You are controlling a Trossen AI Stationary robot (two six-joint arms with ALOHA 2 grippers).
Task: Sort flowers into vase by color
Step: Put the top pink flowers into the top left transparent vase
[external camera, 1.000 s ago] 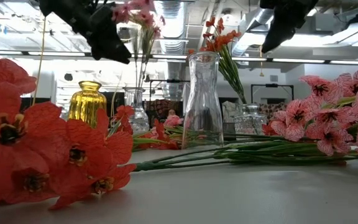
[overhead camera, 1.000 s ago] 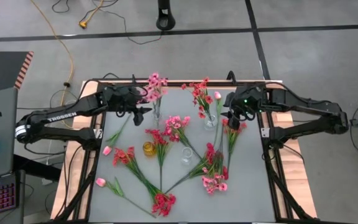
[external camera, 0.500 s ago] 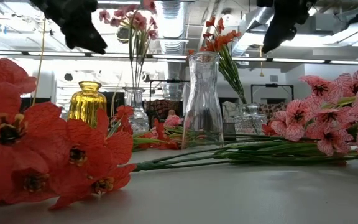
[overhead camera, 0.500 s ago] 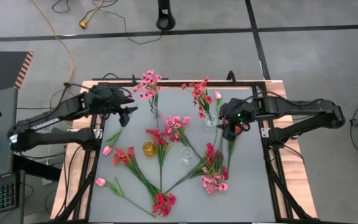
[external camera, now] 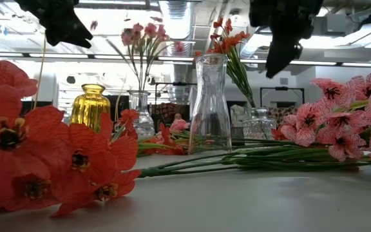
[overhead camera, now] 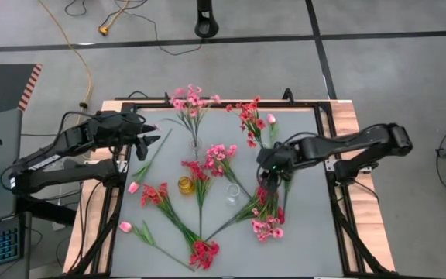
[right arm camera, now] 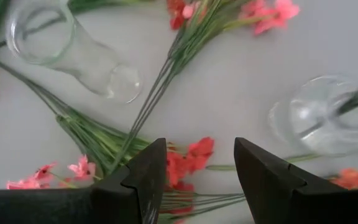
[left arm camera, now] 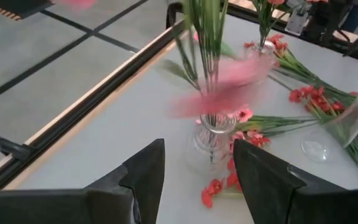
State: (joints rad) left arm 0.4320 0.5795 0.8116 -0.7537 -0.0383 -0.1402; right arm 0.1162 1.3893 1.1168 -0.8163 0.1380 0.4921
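While I look down from above, my right hand (overhead camera: 272, 169) hangs open and empty over loose flowers (overhead camera: 267, 203) on the counter (overhead camera: 310, 225), placed for a pick. Through its wrist camera, red blooms (right arm camera: 188, 158) lie between its fingers. My left hand (left arm camera: 194, 163), open and empty, faces the pink-filled vase (left arm camera: 211, 140).
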